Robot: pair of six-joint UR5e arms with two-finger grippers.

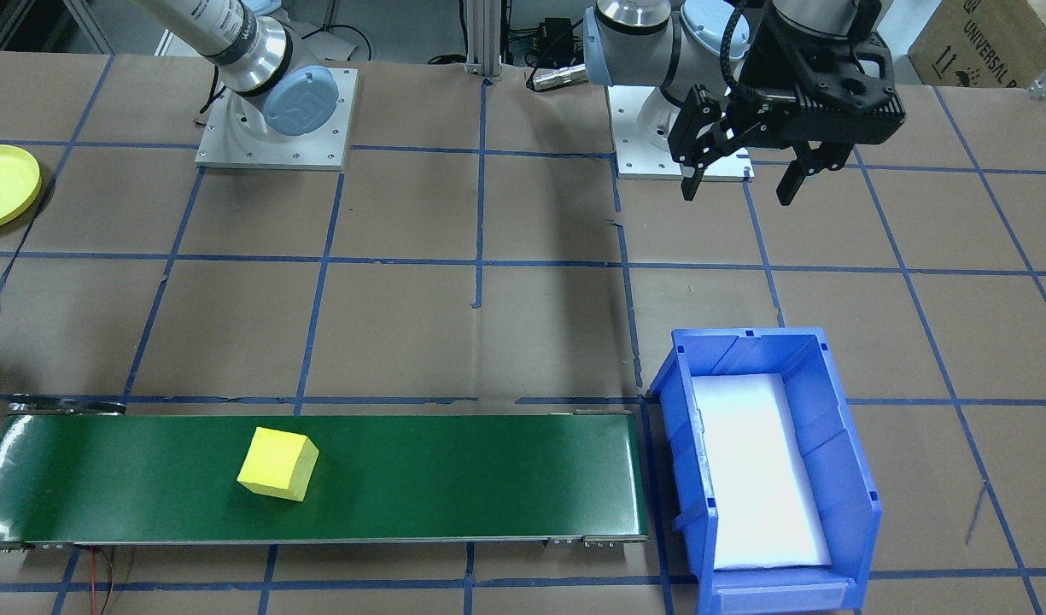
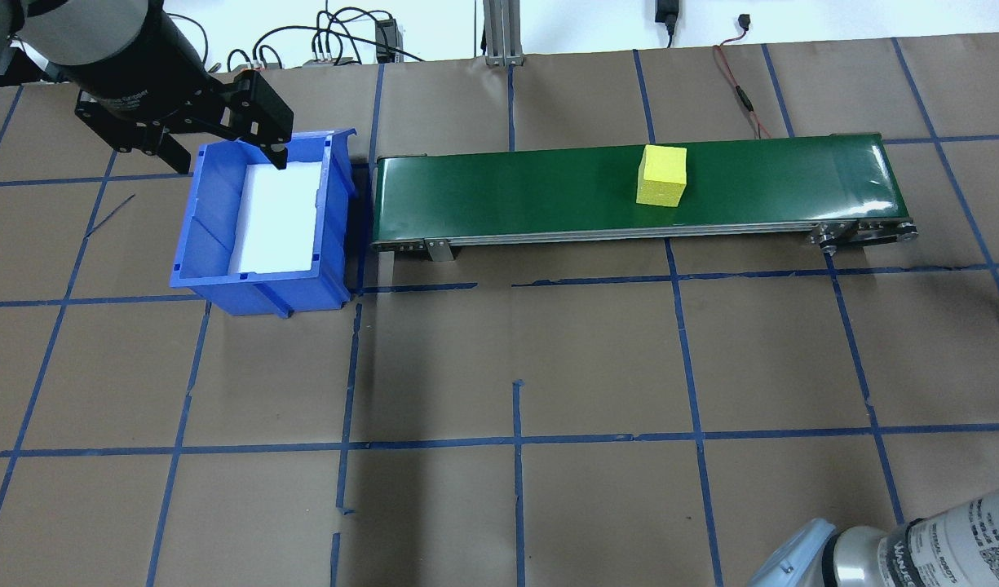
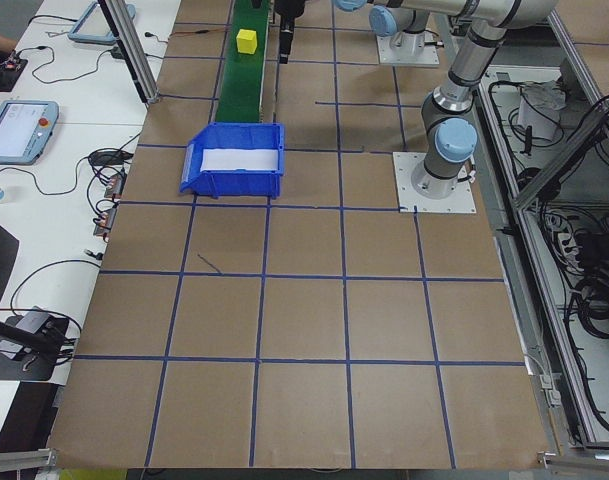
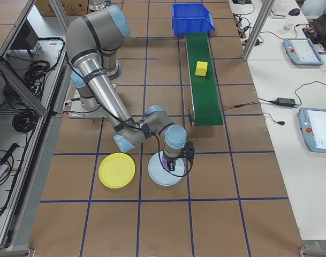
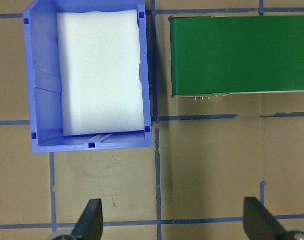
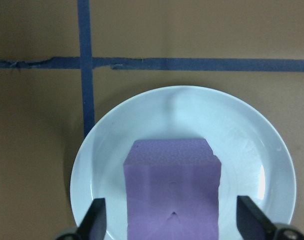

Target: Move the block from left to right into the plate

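Right gripper (image 6: 169, 220) hangs over the pale blue plate (image 6: 251, 140), fingers wide apart beside a purple block (image 6: 171, 192) I see sitting in it. One yellow block (image 1: 277, 464) waits on my green belt (image 1: 454, 478). Left gripper (image 1: 740, 181) is open, holding nothing.

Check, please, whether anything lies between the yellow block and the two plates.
Nothing visible lies between the yellow block and the plates. The pale blue plate, though, holds a purple block, the right gripper open around it; the yellow plate is bare.
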